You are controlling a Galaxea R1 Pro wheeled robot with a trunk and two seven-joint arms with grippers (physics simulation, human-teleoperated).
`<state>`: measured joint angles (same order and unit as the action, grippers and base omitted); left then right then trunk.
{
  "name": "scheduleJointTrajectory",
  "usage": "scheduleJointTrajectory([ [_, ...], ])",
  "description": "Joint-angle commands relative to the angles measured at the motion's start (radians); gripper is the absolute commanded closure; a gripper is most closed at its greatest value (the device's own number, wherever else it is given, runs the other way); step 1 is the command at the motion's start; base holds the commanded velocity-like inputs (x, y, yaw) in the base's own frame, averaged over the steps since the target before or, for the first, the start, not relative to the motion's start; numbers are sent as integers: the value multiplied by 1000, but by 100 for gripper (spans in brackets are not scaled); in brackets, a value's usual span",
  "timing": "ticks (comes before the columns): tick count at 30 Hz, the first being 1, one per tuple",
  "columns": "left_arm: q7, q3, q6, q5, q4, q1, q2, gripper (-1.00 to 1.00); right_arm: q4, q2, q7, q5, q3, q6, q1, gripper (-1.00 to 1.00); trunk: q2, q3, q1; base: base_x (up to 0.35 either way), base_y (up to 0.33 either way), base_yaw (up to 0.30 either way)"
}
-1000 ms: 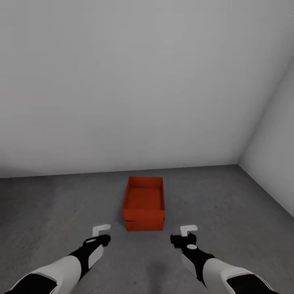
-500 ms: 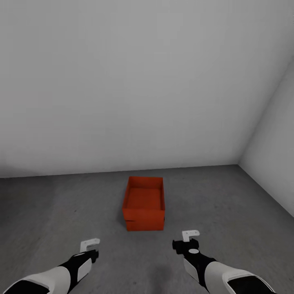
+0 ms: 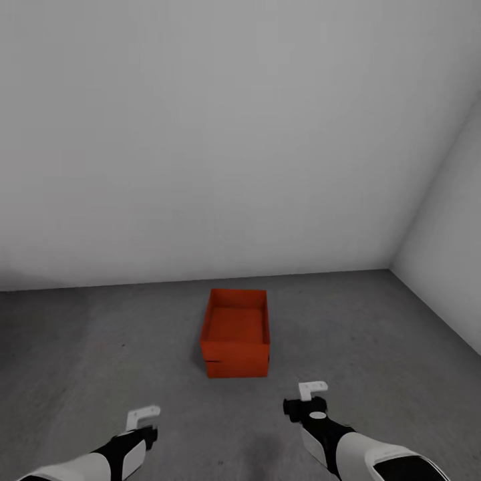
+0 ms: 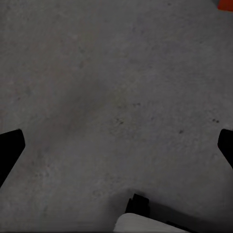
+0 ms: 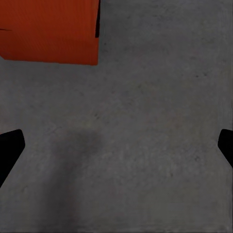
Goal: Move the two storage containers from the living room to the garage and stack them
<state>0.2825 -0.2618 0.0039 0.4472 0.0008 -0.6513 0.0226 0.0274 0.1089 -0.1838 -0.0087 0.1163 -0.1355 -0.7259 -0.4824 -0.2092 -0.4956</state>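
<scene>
Two containers [image 3: 235,334] look stacked on the garage floor [image 3: 374,347] ahead of you, a seam showing near the base. Your left gripper [image 3: 142,417] and right gripper [image 3: 312,390] hang open, empty. Judged from this, little remains.

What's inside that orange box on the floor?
The top storage container looks empty: bare orange bottom and inner walls. It appears nested in a second one; a seam shows low on its front. The lower one's inside is covered.
</scene>
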Motion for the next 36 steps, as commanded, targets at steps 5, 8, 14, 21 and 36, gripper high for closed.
scheduleJointTrajectory([
  [5,3,-8,3,8,0,25,-3,-100,5,-59,1,-1,7,54,101,-100,-2,-2,0,0,0,0],
  [8,2,-8,1,8,-1,53,-6,-100,6,-75,4,-2,7,68,127,-100,-2,-2,0,0,0,0],
  [14,1,-8,-5,8,-1,108,-7,-100,6,-85,6,-1,7,79,179,-100,-2,-2,0,0,0,0],
  [21,-1,-8,-7,8,-1,169,-7,-100,6,-90,5,0,7,57,314,-100,-2,-2,0,0,0,0],
  [36,-3,-7,-9,7,-1,228,-13,-100,7,-85,7,0,8,60,357,-100,-2,-2,0,0,0,0],
])
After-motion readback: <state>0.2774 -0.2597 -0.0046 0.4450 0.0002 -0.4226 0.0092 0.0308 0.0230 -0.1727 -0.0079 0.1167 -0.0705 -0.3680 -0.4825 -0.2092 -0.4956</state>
